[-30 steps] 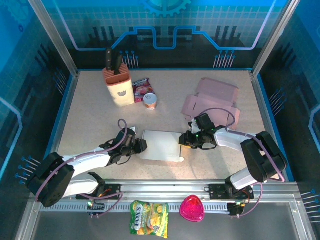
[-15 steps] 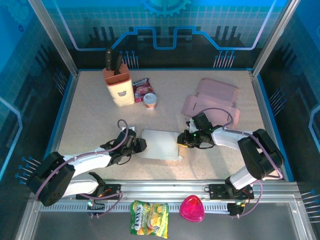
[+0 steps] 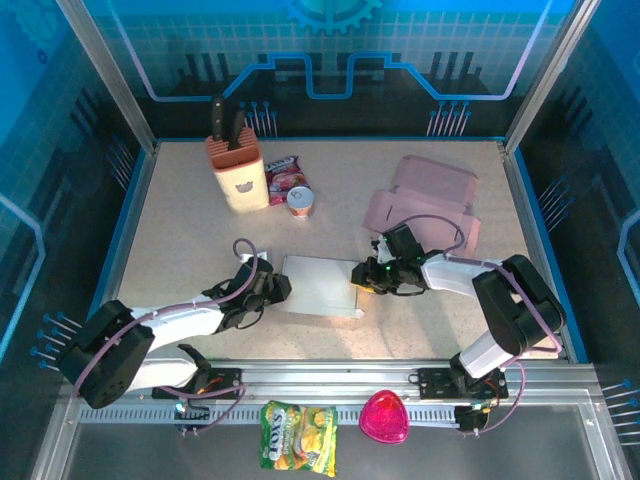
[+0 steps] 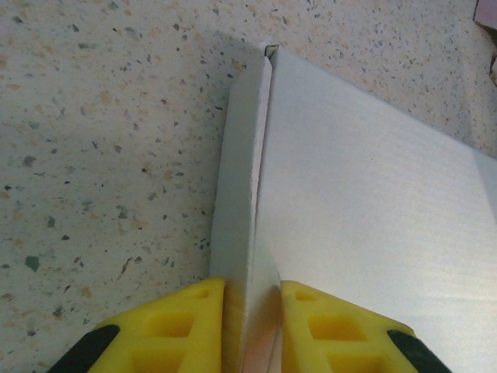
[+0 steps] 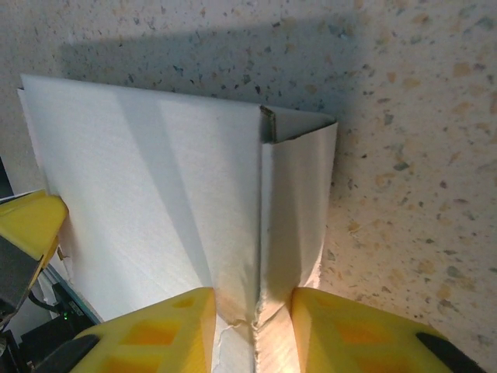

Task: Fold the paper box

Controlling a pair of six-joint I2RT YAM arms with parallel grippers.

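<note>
The white paper box (image 3: 322,287) lies low on the speckled table, between the two arms. My left gripper (image 3: 279,288) is at its left edge. In the left wrist view the yellow fingers (image 4: 175,326) are shut on the box's raised left side wall (image 4: 242,202), which stands up from the flat panel (image 4: 365,202). My right gripper (image 3: 362,277) is at the right edge. In the right wrist view my right gripper (image 5: 252,330) pinches the folded right wall (image 5: 295,202), which is creased and slightly torn at the pads.
A flat pink cardboard sheet (image 3: 425,200) lies behind the right arm. At the back left are a knife block (image 3: 237,170), a snack pouch (image 3: 284,178) and a small can (image 3: 300,202). A candy bag (image 3: 298,435) and a pink item (image 3: 385,418) lie in front of the rail.
My right gripper has slid a little to the left, pushing the box's right wall inward. The box and my left gripper have shifted only slightly.
</note>
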